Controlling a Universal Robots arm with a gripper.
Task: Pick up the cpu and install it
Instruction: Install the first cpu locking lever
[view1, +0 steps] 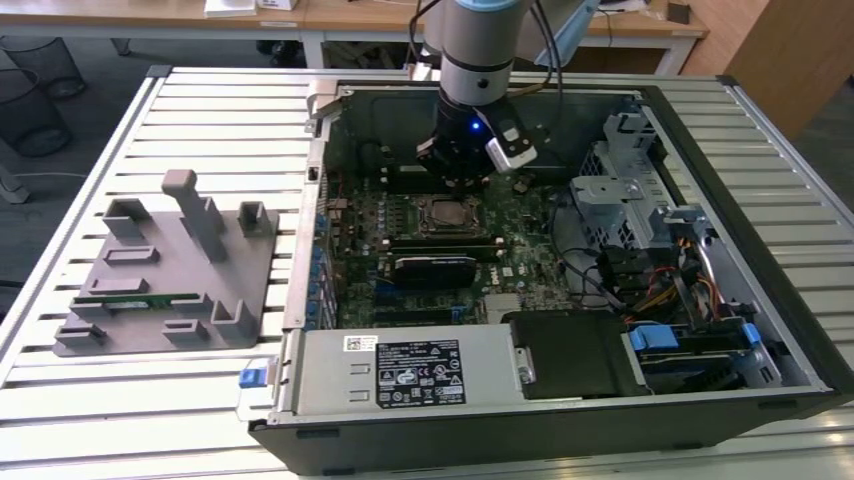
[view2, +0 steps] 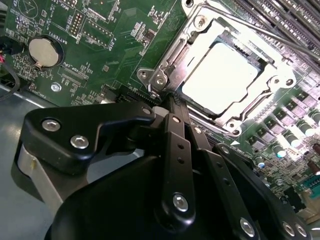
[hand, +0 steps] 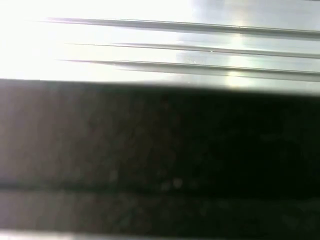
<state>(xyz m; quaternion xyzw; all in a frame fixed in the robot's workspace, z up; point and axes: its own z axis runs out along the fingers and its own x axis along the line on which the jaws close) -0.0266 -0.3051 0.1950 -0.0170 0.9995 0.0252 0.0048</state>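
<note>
Gripper (view2: 167, 97) hanging low inside the open computer case (view1: 747, 130) on the slatted counter (view1: 200, 110), its black linkage bars drawn together to a narrow tip just beside the corner of the motherboard socket (view2: 165, 75), as the second wrist view is showing. The tip is not pinching anything; nothing is showing between the links.

The cpu (view2: 220, 77) is lying flat inside the socket's metal frame, its shiny silver top catching the light, with the frame's bars running along its edges. In the exterior view the socket (view1: 443, 212) is sitting on the green motherboard (view1: 527, 245) directly below the arm's wrist, while the grey parts fixture (view1: 174, 270) is standing well apart at the exterior view's left.

Judging by its looks, the chip is handling as a light, rigid and slick plate, with a delicate underside likely suffering from any tilt or scrape. Any hold is best taken on two opposite thin edges, keeping it level, never on the polished face.
</note>
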